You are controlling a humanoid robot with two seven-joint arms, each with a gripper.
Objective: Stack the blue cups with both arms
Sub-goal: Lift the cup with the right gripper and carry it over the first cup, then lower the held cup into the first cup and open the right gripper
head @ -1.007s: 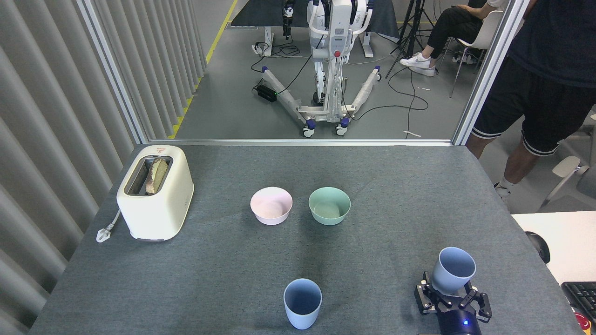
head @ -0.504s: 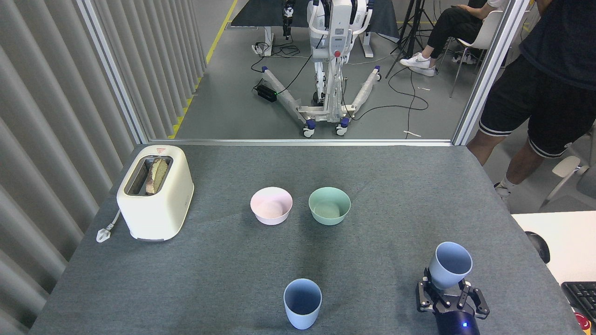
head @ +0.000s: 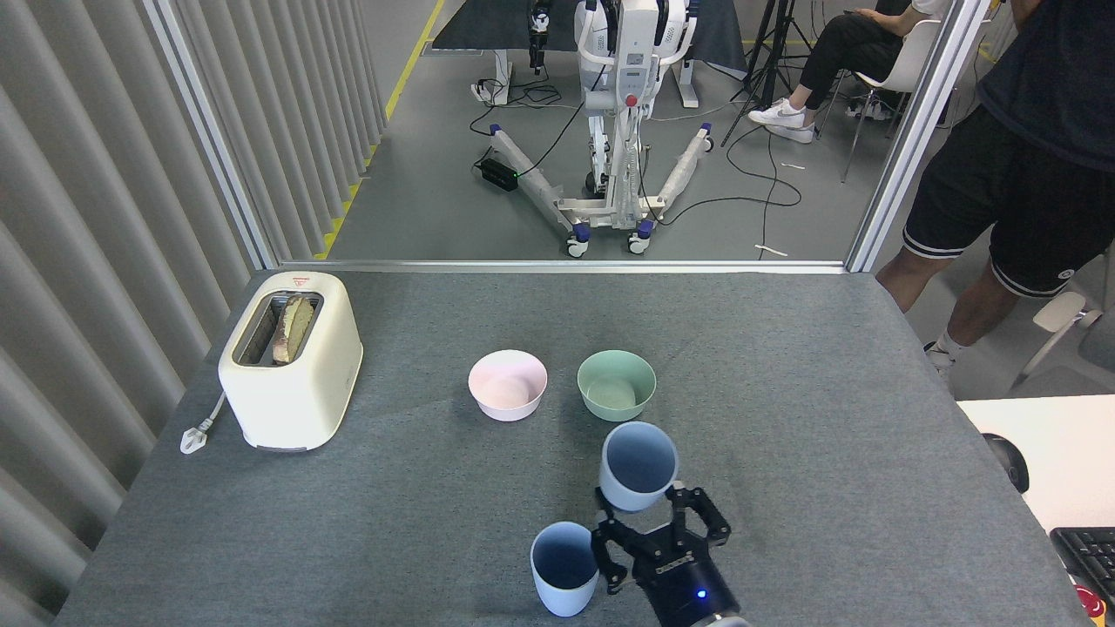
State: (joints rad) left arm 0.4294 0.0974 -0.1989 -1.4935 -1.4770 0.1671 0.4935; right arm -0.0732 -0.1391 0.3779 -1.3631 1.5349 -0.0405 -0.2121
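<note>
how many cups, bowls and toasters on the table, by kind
blue cups: 2, one standing, one held in the right end effector at
bowls: 2, pink bowl, mint-green bowl
toaster: 1
total: 5

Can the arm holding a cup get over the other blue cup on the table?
Probably yes. The right gripper holds its blue cup just beside the standing cup, with nothing between them.
</note>
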